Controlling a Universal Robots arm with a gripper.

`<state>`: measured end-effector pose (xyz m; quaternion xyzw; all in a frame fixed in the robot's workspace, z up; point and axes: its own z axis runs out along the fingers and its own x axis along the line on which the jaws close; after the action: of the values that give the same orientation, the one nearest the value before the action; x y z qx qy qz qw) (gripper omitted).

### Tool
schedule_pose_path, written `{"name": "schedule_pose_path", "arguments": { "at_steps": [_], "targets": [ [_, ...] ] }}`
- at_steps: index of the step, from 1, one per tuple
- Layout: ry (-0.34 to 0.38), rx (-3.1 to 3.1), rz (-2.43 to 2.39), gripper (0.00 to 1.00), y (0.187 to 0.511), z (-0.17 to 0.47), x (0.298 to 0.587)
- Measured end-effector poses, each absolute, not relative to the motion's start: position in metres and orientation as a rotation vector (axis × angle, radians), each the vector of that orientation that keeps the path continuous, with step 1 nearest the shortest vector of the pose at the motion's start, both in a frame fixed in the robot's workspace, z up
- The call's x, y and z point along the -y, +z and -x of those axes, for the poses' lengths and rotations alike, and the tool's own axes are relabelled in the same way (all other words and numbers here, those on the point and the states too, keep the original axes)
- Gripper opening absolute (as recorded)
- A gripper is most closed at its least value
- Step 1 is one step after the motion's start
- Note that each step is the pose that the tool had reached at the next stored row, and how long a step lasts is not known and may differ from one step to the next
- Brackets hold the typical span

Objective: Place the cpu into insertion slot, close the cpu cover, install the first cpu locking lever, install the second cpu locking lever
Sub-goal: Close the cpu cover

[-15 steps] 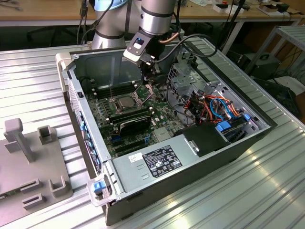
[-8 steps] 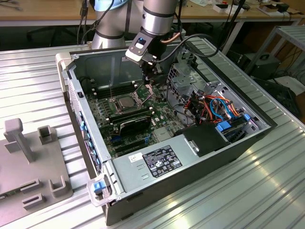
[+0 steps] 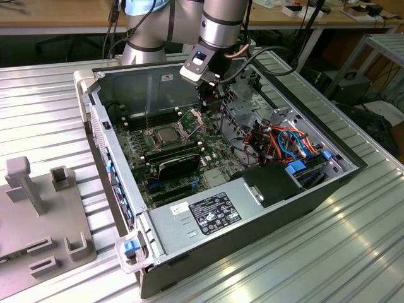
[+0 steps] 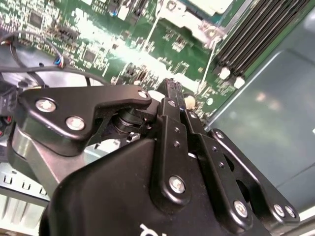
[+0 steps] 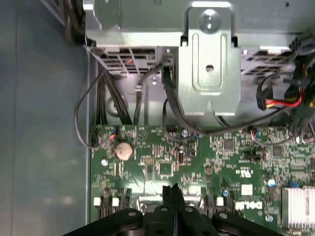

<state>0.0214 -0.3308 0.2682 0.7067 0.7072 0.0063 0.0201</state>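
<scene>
We saw a ribbed metal table (image 3: pixel 353 252) carrying an open computer case (image 3: pixel 151 79), its side panel off so the arm (image 3: pixel 221 19) could reach straight down into it. The green motherboard (image 5: pixel 226 162) lay flat on the case floor, matt and crowded with small parts. A folded grey sheet-metal drive cage (image 5: pixel 209 64) stood along one of its edges with dark cables running under it. The black gripper (image 5: pixel 173 191) hung low over the board near that cage edge. Its two slim fingers were pressed together along their length with nothing between them, which we judged suited prodding a thin part more than carrying one. The insertion slot (image 3: pixel 151 134), square with a silvery rim, sat near the board's middle, apart from the gripper. The cpu (image 3: pixel 165 133) lay flat inside it, its smooth silver-grey top facing up. The cpu cover (image 3: pixel 188 120), a thin metal frame, seemed to stand raised at the slot's edge nearer the gripper, though we could not be sure. A wire-thin lever (image 3: pixel 147 121) rose at the slot's far edge. A round coin cell (image 5: pixel 124 150) sat near the board's corner.
</scene>
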Motion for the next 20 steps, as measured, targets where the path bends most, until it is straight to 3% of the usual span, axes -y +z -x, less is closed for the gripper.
{"name": "schedule_pose_path", "arguments": {
  "at_steps": [20],
  "targets": [
    [0.019,-2.194,-2.193,0.11,0.24,-0.027,0.329]
  ]
}}
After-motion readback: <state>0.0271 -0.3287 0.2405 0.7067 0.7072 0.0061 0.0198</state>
